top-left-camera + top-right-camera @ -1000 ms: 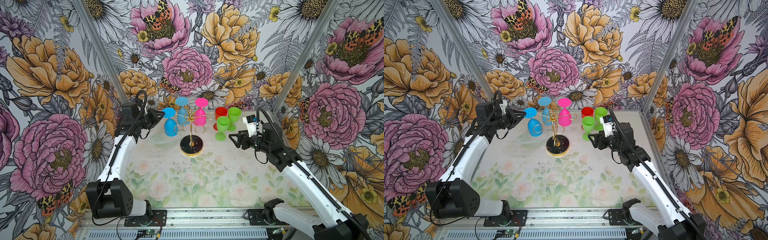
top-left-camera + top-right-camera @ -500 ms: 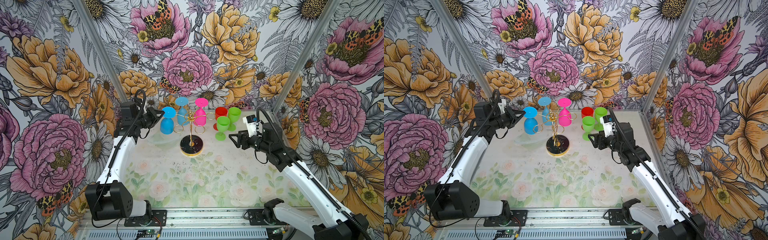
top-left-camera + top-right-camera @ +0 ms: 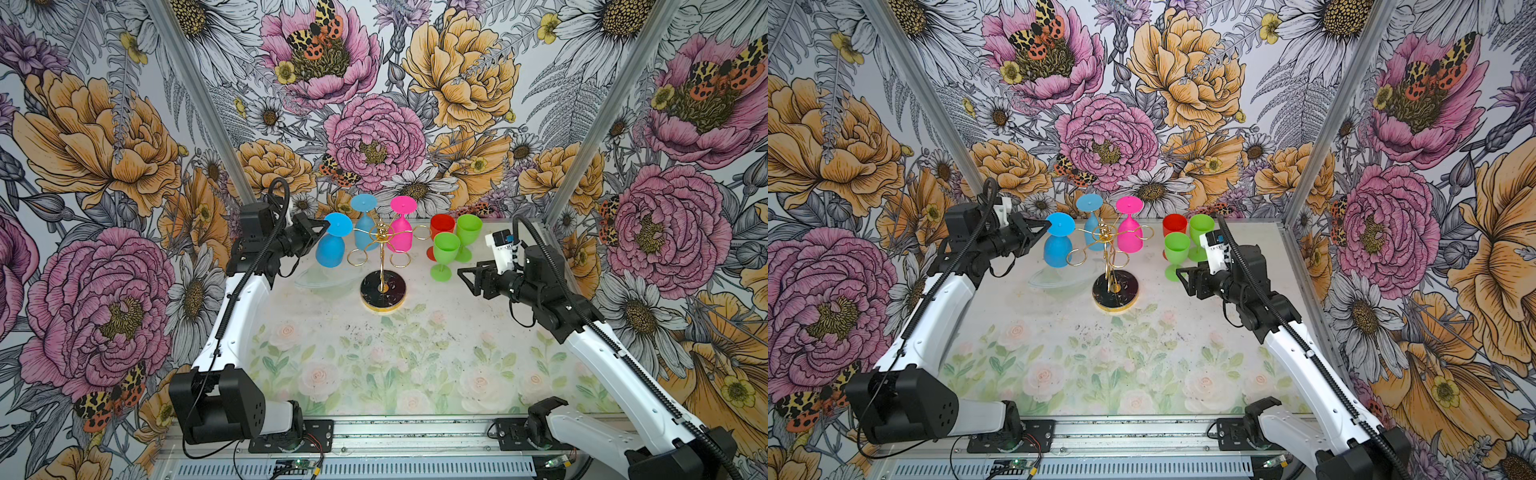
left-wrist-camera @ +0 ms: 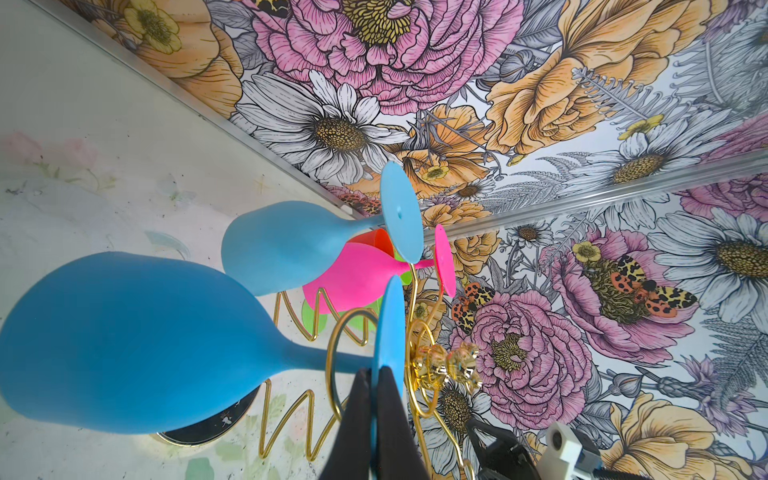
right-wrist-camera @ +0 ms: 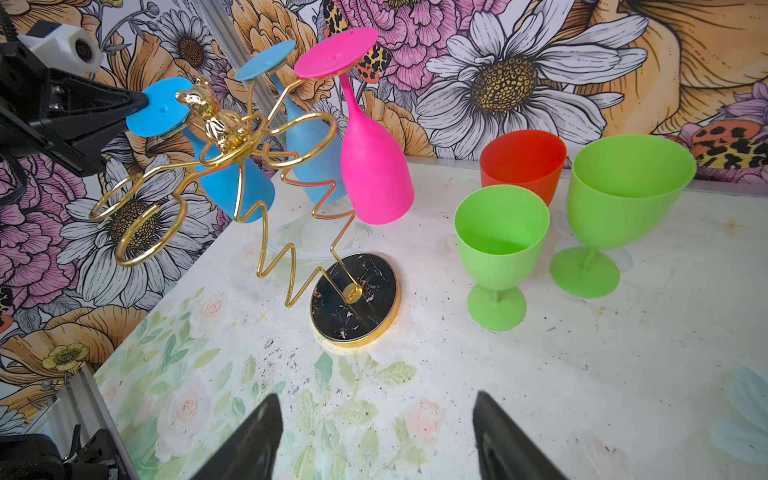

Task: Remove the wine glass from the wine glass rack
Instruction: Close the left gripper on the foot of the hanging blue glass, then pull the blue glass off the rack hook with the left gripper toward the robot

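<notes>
The gold wine glass rack (image 3: 380,266) stands mid-table on its round black base (image 3: 1116,291). Three wine glasses hang upside down from it. My left gripper (image 3: 326,226) is shut on the foot rim of the blue wine glass (image 3: 330,251) at the rack's left. In the left wrist view its fingers (image 4: 390,415) pinch the foot's edge, and the stem of the blue wine glass (image 4: 124,340) passes through a gold loop. My right gripper (image 3: 460,272) hovers open to the right of the rack. In the right wrist view the right gripper (image 5: 374,415) holds nothing.
A light blue glass (image 3: 365,232) and a pink glass (image 3: 401,235) hang at the rack's back. A red cup (image 3: 441,226) and two green goblets (image 3: 445,251) (image 3: 468,232) stand upright to the right. A clear dish (image 3: 322,276) lies under the blue glass. Walls are close behind.
My left gripper has closed onto the blue glass's foot, and the glass has shifted slightly left. The right arm has not moved.
</notes>
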Motion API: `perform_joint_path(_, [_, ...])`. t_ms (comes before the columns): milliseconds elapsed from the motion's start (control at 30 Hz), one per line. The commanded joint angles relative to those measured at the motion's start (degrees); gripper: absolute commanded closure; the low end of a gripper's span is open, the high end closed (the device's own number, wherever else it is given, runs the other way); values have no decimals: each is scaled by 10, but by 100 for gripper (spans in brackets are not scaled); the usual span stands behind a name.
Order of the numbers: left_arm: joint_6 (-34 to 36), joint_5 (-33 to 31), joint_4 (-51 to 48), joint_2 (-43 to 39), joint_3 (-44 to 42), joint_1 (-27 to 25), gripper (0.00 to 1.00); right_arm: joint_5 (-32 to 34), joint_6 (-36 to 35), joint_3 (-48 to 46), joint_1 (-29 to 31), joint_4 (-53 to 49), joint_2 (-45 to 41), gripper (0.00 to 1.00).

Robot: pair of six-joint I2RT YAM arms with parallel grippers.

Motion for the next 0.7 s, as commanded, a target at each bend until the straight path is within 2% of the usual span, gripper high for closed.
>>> perform_joint_path(0, [-13, 20, 17, -24, -5, 0, 100, 4, 4, 5, 0, 7, 0, 27])
perform_joint_path(367, [-50, 68, 27, -7, 0, 0, 100, 7, 5, 1, 0, 6, -5, 27])
perform_joint_path(667, [-55, 74, 28, 3, 5, 0, 100, 9, 7, -2, 0, 6, -9, 27])
